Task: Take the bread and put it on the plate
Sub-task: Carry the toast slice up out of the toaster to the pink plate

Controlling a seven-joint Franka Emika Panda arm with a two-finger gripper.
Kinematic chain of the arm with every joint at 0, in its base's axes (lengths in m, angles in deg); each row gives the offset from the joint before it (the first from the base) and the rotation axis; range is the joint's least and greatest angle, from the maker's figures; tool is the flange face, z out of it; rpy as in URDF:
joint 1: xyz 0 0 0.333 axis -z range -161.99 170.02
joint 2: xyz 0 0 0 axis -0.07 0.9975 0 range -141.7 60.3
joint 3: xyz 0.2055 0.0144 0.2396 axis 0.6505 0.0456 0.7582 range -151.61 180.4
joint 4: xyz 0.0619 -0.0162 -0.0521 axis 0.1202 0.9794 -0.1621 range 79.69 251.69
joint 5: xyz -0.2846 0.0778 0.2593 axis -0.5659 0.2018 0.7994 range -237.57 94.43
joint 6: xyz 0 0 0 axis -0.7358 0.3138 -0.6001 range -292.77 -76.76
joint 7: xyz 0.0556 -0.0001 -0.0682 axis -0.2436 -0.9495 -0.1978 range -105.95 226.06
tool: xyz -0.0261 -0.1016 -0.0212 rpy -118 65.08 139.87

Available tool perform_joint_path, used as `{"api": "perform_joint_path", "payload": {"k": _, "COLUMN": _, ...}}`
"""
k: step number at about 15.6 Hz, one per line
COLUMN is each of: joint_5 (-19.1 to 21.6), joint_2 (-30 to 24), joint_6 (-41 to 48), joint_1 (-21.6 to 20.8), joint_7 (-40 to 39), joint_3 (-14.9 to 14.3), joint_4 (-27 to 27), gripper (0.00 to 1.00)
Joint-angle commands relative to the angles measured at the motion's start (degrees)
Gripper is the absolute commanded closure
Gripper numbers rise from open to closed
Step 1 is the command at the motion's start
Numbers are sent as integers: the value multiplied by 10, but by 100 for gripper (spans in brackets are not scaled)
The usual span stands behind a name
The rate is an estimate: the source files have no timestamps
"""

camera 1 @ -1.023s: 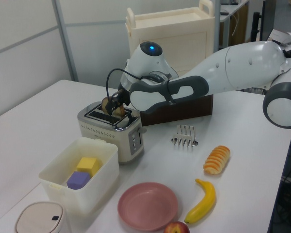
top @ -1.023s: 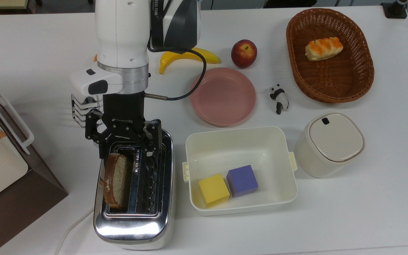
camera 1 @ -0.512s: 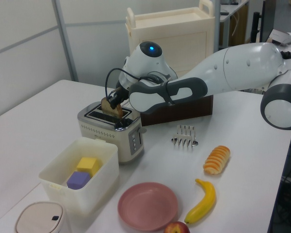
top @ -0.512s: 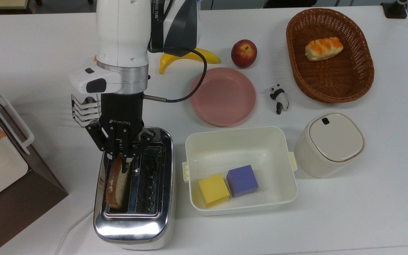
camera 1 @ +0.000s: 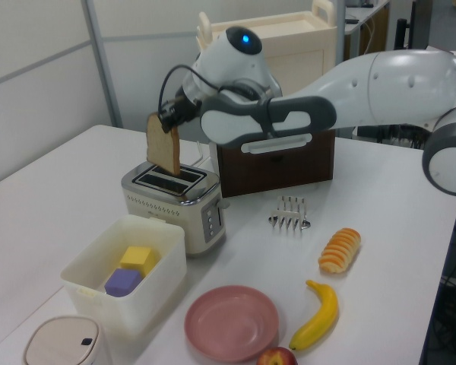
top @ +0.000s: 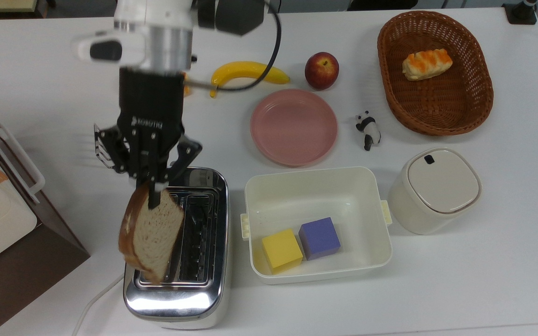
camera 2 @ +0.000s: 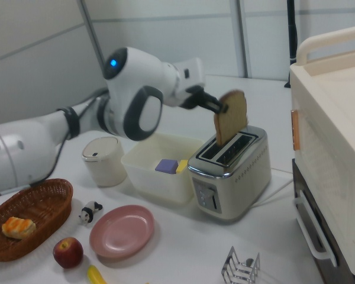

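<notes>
The bread (top: 150,240) is a brown-crusted slice held upright in the air just above the silver toaster (top: 178,284), clear of its slots. My gripper (top: 153,189) is shut on the slice's upper edge. In the left view the bread (camera 1: 163,144) hangs from the gripper (camera 1: 169,122) over the toaster (camera 1: 178,204). The right view shows the bread (camera 2: 231,116) lifted above the toaster (camera 2: 231,171), with the gripper (camera 2: 220,107) at its edge. The pink plate (top: 293,127) lies bare to the top view's right of the toaster; it shows too as the plate (camera 1: 232,323) and the plate (camera 2: 122,231).
A white tub (top: 318,224) with a yellow and a purple cube stands beside the toaster. Near the plate are a banana (top: 248,73), an apple (top: 321,70), a panda figure (top: 368,129), a wicker basket (top: 435,72) holding a roll, and a lidded white container (top: 435,189). A wooden box (camera 1: 277,99) stands behind.
My gripper closed on the bread in the toaster slot, then rose, pulling the slice up out of the toaster. The arm has moved upward and away from the toaster top.
</notes>
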Motion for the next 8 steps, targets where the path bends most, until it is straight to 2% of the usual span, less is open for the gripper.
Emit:
{"api": "perform_joint_path", "payload": {"k": 1, "joint_5": -4, "joint_2": -72, "joint_6": 78, "joint_1": -40, "joint_7": 31, "joint_3": -1, "joint_4": 24, "gripper": 100}}
{"api": "perform_joint_path", "payload": {"k": 5, "joint_5": 0, "joint_2": -133, "joint_6": 189, "joint_1": -59, "joint_7": 24, "joint_3": 6, "joint_4": 53, "gripper": 100}}
{"api": "perform_joint_path", "payload": {"k": 7, "joint_5": 7, "joint_2": -161, "joint_6": 274, "joint_1": -75, "joint_7": -29, "joint_3": 6, "joint_4": 72, "gripper": 100}}
{"api": "perform_joint_path", "payload": {"k": 8, "joint_5": 27, "joint_2": -169, "joint_6": 312, "joint_1": -81, "joint_7": -63, "joint_3": 6, "joint_4": 79, "gripper": 100}}
